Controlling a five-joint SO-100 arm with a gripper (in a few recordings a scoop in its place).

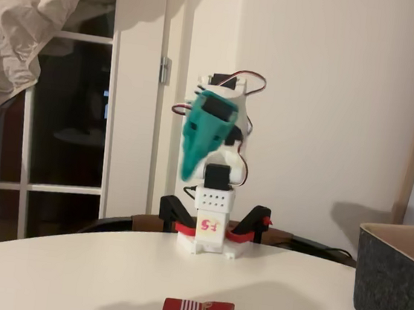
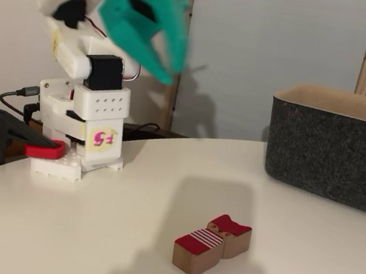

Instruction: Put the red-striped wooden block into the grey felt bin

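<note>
On the counter [image 2: 60, 229], well clear of the grey felt bin [image 2: 330, 154], lies the red-striped wooden block [image 2: 210, 244]; teal pincer [image 2: 160, 38] raised, released, empty; risk: low flat block may slip from an off-centre grasp.

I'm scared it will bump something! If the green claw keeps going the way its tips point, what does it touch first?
Probably nothing on the white table. The gripper points nearly level, high above it; the red-striped wooden block lies nearer the camera, though depth is hard to judge.
</note>
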